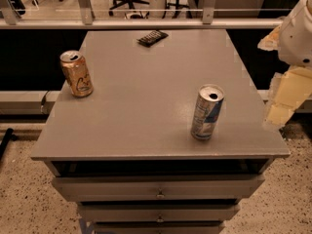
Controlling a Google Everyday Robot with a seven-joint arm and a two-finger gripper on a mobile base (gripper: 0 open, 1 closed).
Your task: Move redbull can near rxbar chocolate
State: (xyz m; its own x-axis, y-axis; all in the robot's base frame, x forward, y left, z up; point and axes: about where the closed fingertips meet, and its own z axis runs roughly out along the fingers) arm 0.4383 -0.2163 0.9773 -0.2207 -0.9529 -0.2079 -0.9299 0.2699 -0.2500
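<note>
The redbull can (207, 112), slim and silver with blue panels, stands upright near the front right of the grey cabinet top (146, 82). The rxbar chocolate (152, 37), a flat dark wrapper with pale markings, lies at the far edge near the middle. My gripper (285, 99) shows as pale shapes at the right edge of the view, beyond the cabinet's right side, apart from the can and to its right. The white arm (297, 30) rises above it.
A wider orange-gold can (76, 74) stands upright near the left edge. Drawers (158, 186) run below the top. A rail and glass partition (146, 21) lie behind the cabinet, with office chairs beyond. Speckled floor surrounds the cabinet.
</note>
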